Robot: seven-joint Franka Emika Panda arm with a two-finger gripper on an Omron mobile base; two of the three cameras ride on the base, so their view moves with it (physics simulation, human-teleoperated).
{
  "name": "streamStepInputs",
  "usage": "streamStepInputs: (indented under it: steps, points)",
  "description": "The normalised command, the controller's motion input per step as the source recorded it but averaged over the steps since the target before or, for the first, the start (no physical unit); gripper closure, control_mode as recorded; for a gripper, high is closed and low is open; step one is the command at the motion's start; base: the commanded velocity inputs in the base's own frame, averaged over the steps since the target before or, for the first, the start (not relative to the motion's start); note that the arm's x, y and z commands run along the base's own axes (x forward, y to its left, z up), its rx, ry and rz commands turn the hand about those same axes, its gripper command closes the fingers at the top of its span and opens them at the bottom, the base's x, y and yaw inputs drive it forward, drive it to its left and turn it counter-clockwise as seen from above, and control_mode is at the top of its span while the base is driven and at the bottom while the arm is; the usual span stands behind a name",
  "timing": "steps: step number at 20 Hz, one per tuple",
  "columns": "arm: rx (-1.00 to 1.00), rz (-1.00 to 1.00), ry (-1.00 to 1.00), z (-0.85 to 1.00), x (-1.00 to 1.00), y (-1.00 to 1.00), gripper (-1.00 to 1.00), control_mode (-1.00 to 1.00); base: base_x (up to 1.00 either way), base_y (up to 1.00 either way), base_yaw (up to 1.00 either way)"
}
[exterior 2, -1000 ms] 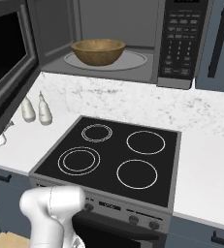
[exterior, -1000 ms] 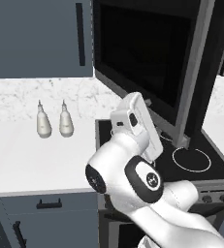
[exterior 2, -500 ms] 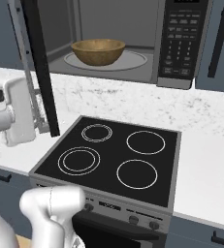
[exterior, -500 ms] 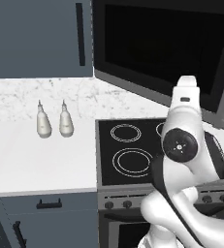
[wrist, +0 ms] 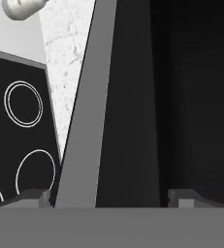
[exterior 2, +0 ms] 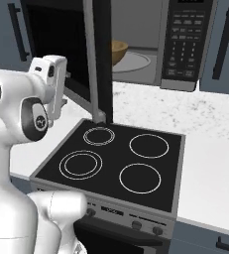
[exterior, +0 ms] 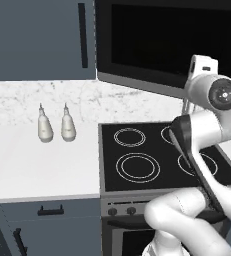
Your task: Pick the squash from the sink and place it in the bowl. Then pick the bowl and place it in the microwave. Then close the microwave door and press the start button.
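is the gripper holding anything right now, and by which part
Nothing is held. The gripper stands open against the microwave door, one fingertip past its edge and the other over the glass, pushing rather than gripping.

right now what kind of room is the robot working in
A kitchen, rendered rather than real. A black four-ring cooktop sits in a white marbled counter, a built-in microwave hangs above with its door partly open, and two bottles stand on the counter.
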Motion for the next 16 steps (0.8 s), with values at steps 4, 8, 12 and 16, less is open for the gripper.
streamStepInputs:
  steps: [4, 8, 12, 16]
  points:
    - [0.08, 0.27, 0.11, 0.0, 0.96, -0.11, -1.0, -1.0, 0.0, 0.0, 0.0]
    - [0.05, 0.26, 0.09, 0.0, 0.88, -0.06, -1.0, -1.0, 0.0, 0.0, 0.0]
    - [0.06, 0.24, 0.04, -0.06, 0.77, 0.0, -1.0, -1.0, 0.0, 0.0, 0.0]
    - [0.06, 0.21, 0.04, -0.01, 0.76, 0.0, -1.0, -1.0, 0.0, 0.0, 0.0]
